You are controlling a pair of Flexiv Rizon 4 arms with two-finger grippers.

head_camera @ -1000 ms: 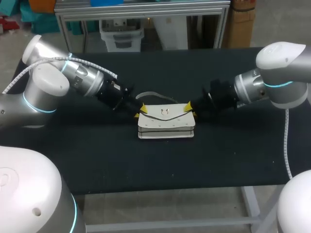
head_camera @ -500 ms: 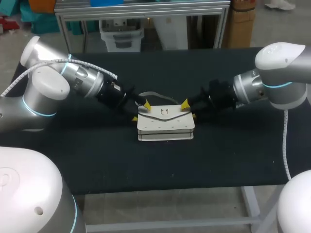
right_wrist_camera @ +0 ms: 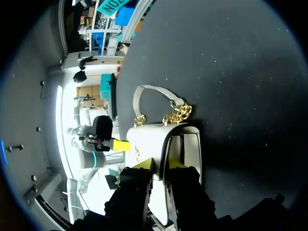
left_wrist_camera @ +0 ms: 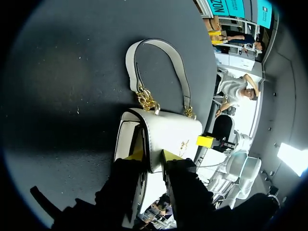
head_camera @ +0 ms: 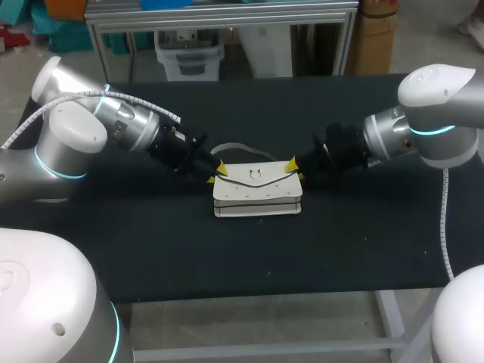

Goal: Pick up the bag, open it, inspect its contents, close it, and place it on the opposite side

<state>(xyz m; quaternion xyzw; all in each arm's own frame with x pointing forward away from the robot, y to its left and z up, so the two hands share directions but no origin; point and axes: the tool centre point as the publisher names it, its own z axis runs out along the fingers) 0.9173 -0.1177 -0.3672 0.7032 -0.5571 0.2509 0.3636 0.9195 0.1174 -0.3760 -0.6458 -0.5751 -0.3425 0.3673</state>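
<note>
A small white bag [head_camera: 257, 193] with a gold chain and a white handle [head_camera: 240, 147] lies on the black table [head_camera: 151, 242], near its middle. My left gripper [head_camera: 218, 172] is at the flap's left corner and my right gripper [head_camera: 295, 168] at its right corner. In the left wrist view the flap's edge of the bag [left_wrist_camera: 173, 132] runs between the two fingers of the left gripper [left_wrist_camera: 154, 156], which is shut on it. The right wrist view shows the same on the other side: the right gripper [right_wrist_camera: 161, 164] is shut on the flap of the bag [right_wrist_camera: 147, 139].
The handle [left_wrist_camera: 159, 48] lies flat on the table behind the bag. The black tabletop stretches bare to both sides and toward the front edge.
Half a second ago both grippers' yellow tips stood wider and a little higher at the flap's corners. Now they have closed on the flap again, much as one second ago.
</note>
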